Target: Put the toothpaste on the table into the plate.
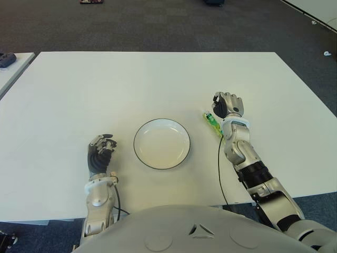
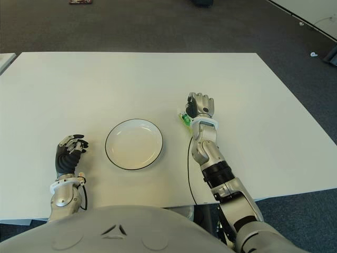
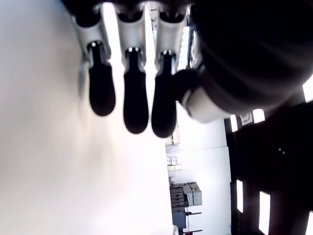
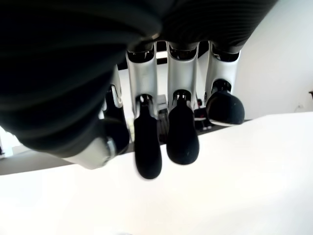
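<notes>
The fingers (image 4: 147, 147) of the right hand (image 1: 227, 105) were seen hanging down in a loose curl, with open space between them and the thumb, and nothing was held in them; only the bare white surface (image 1: 158, 84) was visible under their tips. The toothpaste (image 1: 212, 124), a small green tube, was found lying flat on the surface just beside this hand, on the side toward the plate (image 1: 161, 143), and partly close against the wrist; whether it was touched by the hand could not be told. The tube was judged to be light and soft, so that it could be squeezed out of shape by a hard grip, and its smooth skin was judged to be somewhat slippery. A hold across the middle of its body, with the thumb on one long side and the fingers on the other, was considered the safest, because the ends are thin and lie low on the surface. The plate, white with a dark rim, stood empty near the tube, between the two hands. The left hand (image 1: 100, 153) was seen on the other side of the plate, its fingers half curled and holding nothing.
</notes>
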Action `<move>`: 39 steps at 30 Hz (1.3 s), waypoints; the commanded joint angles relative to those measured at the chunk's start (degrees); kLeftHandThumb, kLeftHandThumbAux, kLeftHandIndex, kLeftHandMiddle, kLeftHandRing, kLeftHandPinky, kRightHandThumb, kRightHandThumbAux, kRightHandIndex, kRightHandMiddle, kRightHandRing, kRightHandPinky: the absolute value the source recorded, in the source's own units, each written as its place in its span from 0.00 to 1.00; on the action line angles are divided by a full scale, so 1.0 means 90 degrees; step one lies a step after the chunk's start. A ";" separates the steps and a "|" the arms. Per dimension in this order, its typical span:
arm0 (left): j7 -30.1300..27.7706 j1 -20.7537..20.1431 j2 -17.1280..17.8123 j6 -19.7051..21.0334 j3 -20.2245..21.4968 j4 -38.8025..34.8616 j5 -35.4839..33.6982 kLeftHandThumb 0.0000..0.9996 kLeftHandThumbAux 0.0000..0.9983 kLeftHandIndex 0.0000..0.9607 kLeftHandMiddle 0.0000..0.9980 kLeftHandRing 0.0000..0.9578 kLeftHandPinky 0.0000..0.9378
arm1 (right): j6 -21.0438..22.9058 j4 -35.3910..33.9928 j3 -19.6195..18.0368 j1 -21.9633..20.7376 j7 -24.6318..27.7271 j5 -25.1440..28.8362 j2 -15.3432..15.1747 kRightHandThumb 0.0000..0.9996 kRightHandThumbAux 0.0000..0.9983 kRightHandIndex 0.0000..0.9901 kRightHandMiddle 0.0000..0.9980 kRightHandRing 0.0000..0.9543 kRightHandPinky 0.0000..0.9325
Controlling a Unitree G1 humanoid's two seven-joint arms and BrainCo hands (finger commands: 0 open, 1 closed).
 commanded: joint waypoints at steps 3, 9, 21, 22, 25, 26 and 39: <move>-0.0039 0.0070 0.0010 0.0132 -0.0038 0.0186 0.0065 0.70 0.72 0.45 0.56 0.57 0.56 | 0.0664 -0.0769 0.0133 0.0198 0.1386 -0.0310 -0.0210 0.47 0.30 0.01 0.02 0.02 0.02; -0.0021 0.0058 0.0035 0.0083 -0.0037 0.0217 0.0141 0.70 0.72 0.45 0.55 0.56 0.55 | 0.1058 -0.1275 0.0141 0.0319 0.2016 -0.0586 -0.0207 0.43 0.19 0.00 0.00 0.00 0.00; -0.0170 -0.0031 0.0144 -0.0318 0.0010 0.0483 0.0029 0.70 0.72 0.45 0.55 0.58 0.58 | 0.1486 -0.1947 0.0031 0.0765 0.2499 -0.0884 -0.0143 0.46 0.12 0.00 0.00 0.00 0.00; -0.0172 -0.0042 0.0149 -0.0337 0.0014 0.0502 0.0028 0.70 0.72 0.45 0.56 0.58 0.58 | 0.1510 -0.1963 0.0029 0.0790 0.2533 -0.0905 -0.0144 0.47 0.11 0.00 0.00 0.00 0.00; -0.0154 -0.0087 0.0173 -0.0509 0.0016 0.0614 0.0047 0.70 0.72 0.45 0.56 0.58 0.58 | 0.1580 -0.1980 0.0003 0.0889 0.2578 -0.0921 -0.0112 0.48 0.11 0.00 0.00 0.00 0.00; -0.0148 -0.0096 0.0177 -0.0550 0.0015 0.0642 0.0051 0.70 0.72 0.45 0.56 0.58 0.58 | 0.1590 -0.1982 -0.0006 0.0908 0.2585 -0.0924 -0.0101 0.49 0.10 0.00 0.00 0.00 0.00; -0.0106 -0.0196 0.0182 -0.0575 0.0015 0.0755 0.0109 0.70 0.72 0.45 0.56 0.60 0.58 | 0.1514 -0.1569 0.0028 0.1282 0.2593 -0.0985 -0.0248 0.51 0.10 0.00 0.00 0.00 0.00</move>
